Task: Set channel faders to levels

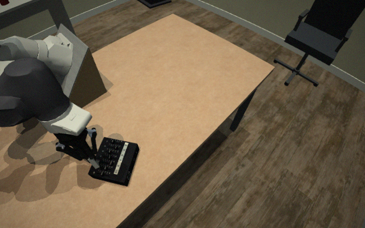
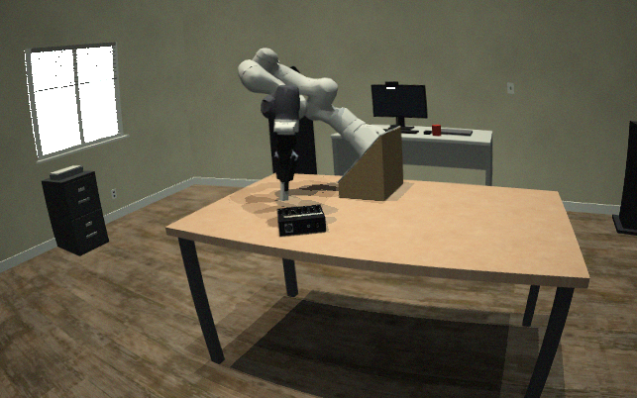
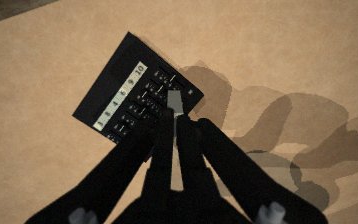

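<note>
The black lighting desk (image 1: 114, 160) stands on its feet near the table's front edge. It also shows in the exterior view (image 2: 301, 219) and the wrist view (image 3: 137, 92). A pale tape strip (image 3: 120, 96) with written levels runs along one long side; I read 10 at one end, the rest is blurred. Several small fader caps (image 3: 152, 97) sit in rows beside it. My gripper (image 3: 173, 100) is shut and empty. Its grey fingertips (image 1: 94, 163) hang over the fader field near the desk's edge away from the tape. I cannot tell whether they touch a cap.
A brown wedge-shaped mount (image 1: 82, 68) holds the arm's base at the back left of the table. The table's front edge (image 1: 161, 181) runs close to the desk. An office chair (image 1: 317, 39) stands on the floor beyond the table.
</note>
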Available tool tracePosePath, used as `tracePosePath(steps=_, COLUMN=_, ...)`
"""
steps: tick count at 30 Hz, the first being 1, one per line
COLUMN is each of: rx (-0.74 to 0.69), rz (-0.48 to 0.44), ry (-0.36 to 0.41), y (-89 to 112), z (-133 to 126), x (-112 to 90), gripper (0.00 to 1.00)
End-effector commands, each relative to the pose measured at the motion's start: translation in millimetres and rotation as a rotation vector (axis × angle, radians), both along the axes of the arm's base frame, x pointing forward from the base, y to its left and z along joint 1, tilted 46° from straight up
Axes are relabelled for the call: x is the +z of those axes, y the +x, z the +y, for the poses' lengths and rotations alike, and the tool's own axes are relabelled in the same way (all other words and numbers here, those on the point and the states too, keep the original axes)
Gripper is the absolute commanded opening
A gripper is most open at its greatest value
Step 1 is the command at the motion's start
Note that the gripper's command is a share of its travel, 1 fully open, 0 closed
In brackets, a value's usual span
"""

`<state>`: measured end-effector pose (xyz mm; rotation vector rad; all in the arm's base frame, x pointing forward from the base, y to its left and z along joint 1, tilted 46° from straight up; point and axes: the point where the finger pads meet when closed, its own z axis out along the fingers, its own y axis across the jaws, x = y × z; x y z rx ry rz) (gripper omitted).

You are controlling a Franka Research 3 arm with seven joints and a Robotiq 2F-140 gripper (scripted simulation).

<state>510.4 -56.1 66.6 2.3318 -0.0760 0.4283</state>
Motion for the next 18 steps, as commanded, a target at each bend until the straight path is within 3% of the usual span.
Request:
tracePosePath(steps=1, rx=0.158, rz=0.224, ry=-0.052, y=0.0, z=0.4, x=-1.4, gripper=0.0)
tracePosePath(steps=10, rx=0.281, rz=0.392, ry=-0.095, y=0.7, z=-3.3, x=-4.9, gripper=0.0)
tracePosePath(steps=12, rx=0.281, rz=0.392, ry=-0.095, y=0.7, z=-3.3, x=-4.9, gripper=0.0)
tracePosePath(steps=18, rx=0.383, rz=0.537, ry=-0.129, y=1.4, z=-6.4, x=-7.8, gripper=0.0)
